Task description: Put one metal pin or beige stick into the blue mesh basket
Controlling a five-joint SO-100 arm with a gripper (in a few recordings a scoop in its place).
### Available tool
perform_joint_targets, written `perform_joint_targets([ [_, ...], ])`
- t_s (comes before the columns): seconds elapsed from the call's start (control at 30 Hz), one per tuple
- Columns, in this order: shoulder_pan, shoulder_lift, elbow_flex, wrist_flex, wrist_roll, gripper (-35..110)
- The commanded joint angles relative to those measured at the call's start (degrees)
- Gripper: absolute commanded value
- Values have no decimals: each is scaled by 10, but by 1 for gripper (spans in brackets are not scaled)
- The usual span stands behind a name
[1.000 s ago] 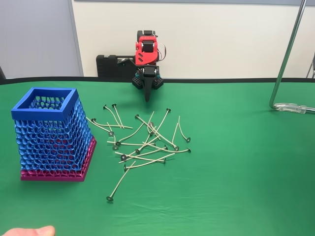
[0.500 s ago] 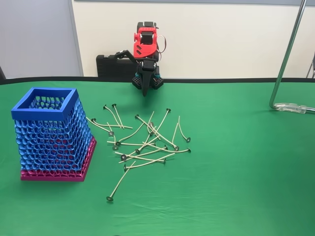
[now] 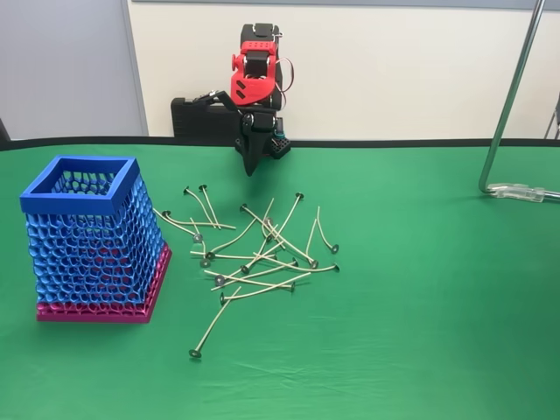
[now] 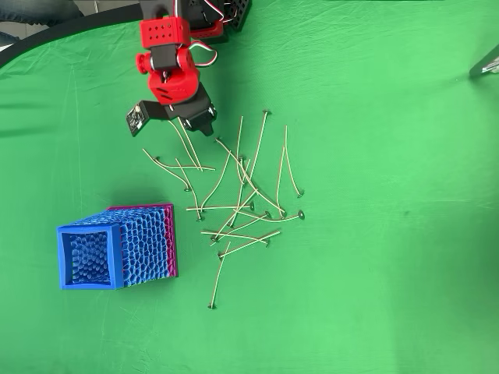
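On the green table [image 3: 420, 332], the blue mesh basket [image 3: 87, 236] stands near the left edge. Beige sticks [image 3: 262, 254] lie tangled mid-table. The gripper [image 3: 250, 166] hangs empty, seemingly closed; a grab could snag several sticks.

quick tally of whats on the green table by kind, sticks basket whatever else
beige sticks: about 20 (tangled, exact count unclear)
blue mesh basket: 1
metal stand: 1
total: about 22
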Motion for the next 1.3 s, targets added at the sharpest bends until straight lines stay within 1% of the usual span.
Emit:
perform_joint_targets([
  [0.0,8,-26,-33,1,-31,1],
  [0.23,35,-91,-55,-9,-119,1],
  [0.43,50,-122,-85,-10,-172,1],
  [0.67,58,-157,-109,-9,-196,1],
  [0.9,49,-171,-83,-26,-205,1],
  [1.03,48,-163,-68,-59,-200,7],
  [1.27,49,-164,-47,-72,-221,10],
])
